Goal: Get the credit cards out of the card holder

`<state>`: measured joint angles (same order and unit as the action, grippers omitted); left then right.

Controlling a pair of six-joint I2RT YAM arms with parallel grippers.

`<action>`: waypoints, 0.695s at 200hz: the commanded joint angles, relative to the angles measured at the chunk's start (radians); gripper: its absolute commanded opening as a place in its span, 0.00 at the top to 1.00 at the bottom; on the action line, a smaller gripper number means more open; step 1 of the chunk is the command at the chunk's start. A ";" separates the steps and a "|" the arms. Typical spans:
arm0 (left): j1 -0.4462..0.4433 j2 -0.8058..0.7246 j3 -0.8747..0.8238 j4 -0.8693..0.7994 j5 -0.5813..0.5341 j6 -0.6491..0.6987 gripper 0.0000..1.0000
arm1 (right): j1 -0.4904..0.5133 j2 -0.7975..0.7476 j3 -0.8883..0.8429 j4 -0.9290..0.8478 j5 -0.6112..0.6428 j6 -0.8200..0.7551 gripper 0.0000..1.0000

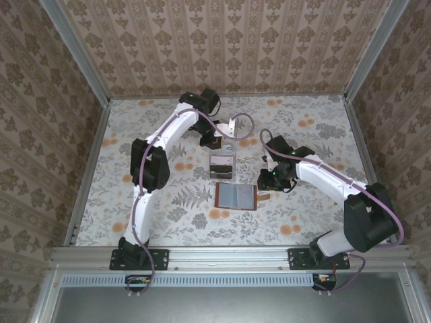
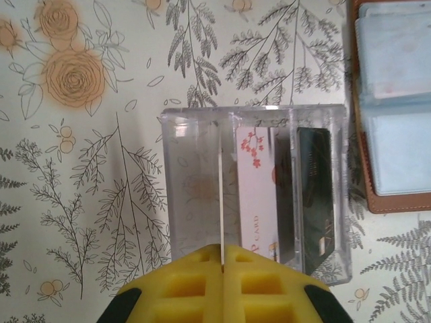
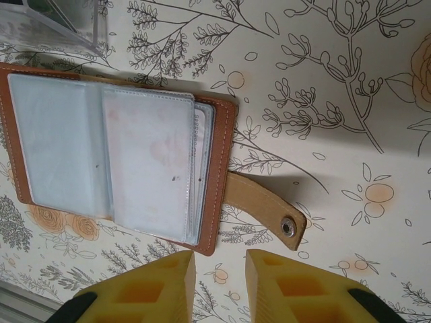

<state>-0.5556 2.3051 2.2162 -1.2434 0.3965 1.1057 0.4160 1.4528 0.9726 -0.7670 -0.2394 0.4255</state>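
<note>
Card holder [image 3: 121,134] open flat, brown, grey pockets.

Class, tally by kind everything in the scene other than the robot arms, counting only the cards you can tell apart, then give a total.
Wallet: 1
Tray: 1
Cards: 4 (white card, dark card, edge-on card gripped by the left end effector, card in the wallet)
Total: 6
</note>
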 commanded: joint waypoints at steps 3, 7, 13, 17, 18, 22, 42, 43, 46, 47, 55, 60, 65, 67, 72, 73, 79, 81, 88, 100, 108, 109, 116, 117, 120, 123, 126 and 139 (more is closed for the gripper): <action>-0.003 0.029 0.035 -0.043 -0.019 0.042 1.00 | -0.006 0.015 0.001 -0.012 -0.003 0.007 0.71; -0.003 0.032 0.034 -0.039 -0.022 0.042 1.00 | -0.005 0.018 0.003 -0.010 -0.003 0.007 0.71; -0.004 0.037 0.035 -0.037 -0.024 0.042 1.00 | -0.006 0.021 0.003 -0.009 -0.005 0.007 0.71; -0.005 0.040 0.038 -0.037 -0.024 0.044 1.00 | -0.006 0.024 0.004 -0.009 -0.005 0.007 0.71; -0.005 0.040 0.037 -0.037 -0.023 0.044 1.00 | -0.006 0.024 0.004 -0.009 -0.005 0.008 0.71; -0.005 0.044 0.039 -0.037 -0.022 0.045 1.00 | -0.008 0.026 0.004 -0.009 -0.005 0.007 0.71; -0.010 0.065 0.046 -0.048 -0.024 0.050 1.00 | -0.007 0.039 0.010 -0.007 -0.012 0.006 0.71; -0.010 0.066 0.046 -0.049 -0.024 0.050 1.00 | -0.008 0.039 0.011 -0.008 -0.011 0.007 0.72; -0.011 0.068 0.048 -0.051 -0.025 0.051 1.00 | -0.008 0.042 0.011 -0.005 -0.012 0.006 0.71; -0.012 0.069 0.049 -0.052 -0.026 0.052 1.00 | -0.008 0.042 0.012 -0.006 -0.012 0.006 0.71; -0.013 0.076 0.055 -0.057 -0.036 0.050 1.00 | -0.007 0.046 0.014 -0.006 -0.012 0.004 0.71; -0.015 0.079 0.060 -0.061 -0.043 0.047 0.98 | -0.007 0.049 0.015 -0.006 -0.013 0.004 0.71; -0.015 0.082 0.066 -0.067 -0.049 0.048 0.97 | -0.007 0.051 0.019 -0.007 -0.014 0.004 0.71; -0.015 0.083 0.069 -0.069 -0.051 0.047 0.96 | -0.008 0.051 0.019 -0.008 -0.014 0.004 0.71; -0.015 0.084 0.075 -0.071 -0.054 0.046 0.94 | -0.008 0.052 0.020 -0.007 -0.014 0.003 0.71; -0.015 0.084 0.076 -0.071 -0.055 0.046 0.94 | -0.007 0.052 0.020 -0.007 -0.014 0.003 0.71; -0.015 0.082 0.082 -0.068 -0.060 0.042 0.90 | -0.007 0.054 0.021 -0.008 -0.014 0.003 0.71; -0.015 0.083 0.083 -0.067 -0.062 0.041 0.88 | -0.008 0.055 0.022 -0.007 -0.015 0.004 0.71; -0.015 0.079 0.088 -0.060 -0.067 0.036 0.81 | -0.007 0.057 0.025 -0.009 -0.015 0.001 0.71; -0.014 0.071 0.089 -0.036 -0.078 0.026 0.75 | -0.008 0.059 0.029 -0.008 -0.014 -0.001 0.71; -0.013 0.063 0.089 -0.017 -0.087 0.018 0.73 | -0.007 0.058 0.031 -0.007 -0.013 0.002 0.71; -0.013 0.062 0.088 -0.015 -0.089 0.017 0.73 | -0.007 0.058 0.032 -0.007 -0.013 0.003 0.71; -0.013 0.055 0.089 0.003 -0.095 0.012 0.72 | -0.007 0.058 0.032 -0.004 -0.015 0.004 0.71; -0.013 0.053 0.088 0.004 -0.096 0.011 0.72 | -0.007 0.060 0.032 -0.004 -0.015 0.005 0.71; -0.013 0.051 0.088 0.009 -0.096 0.010 0.72 | -0.008 0.060 0.034 -0.002 -0.016 0.006 0.71; -0.013 0.047 0.088 0.015 -0.096 0.009 0.71 | -0.007 0.061 0.034 -0.002 -0.018 0.007 0.71; -0.013 0.045 0.087 0.020 -0.096 0.007 0.70 | -0.008 0.061 0.035 -0.001 -0.018 0.007 0.71; -0.014 0.031 0.082 0.048 -0.102 -0.004 0.69 | -0.007 0.062 0.038 -0.002 -0.021 0.008 0.71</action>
<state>-0.5694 2.3734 2.2803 -1.2335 0.3119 1.1179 0.4149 1.5013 0.9783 -0.7662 -0.2424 0.4255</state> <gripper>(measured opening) 0.303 0.287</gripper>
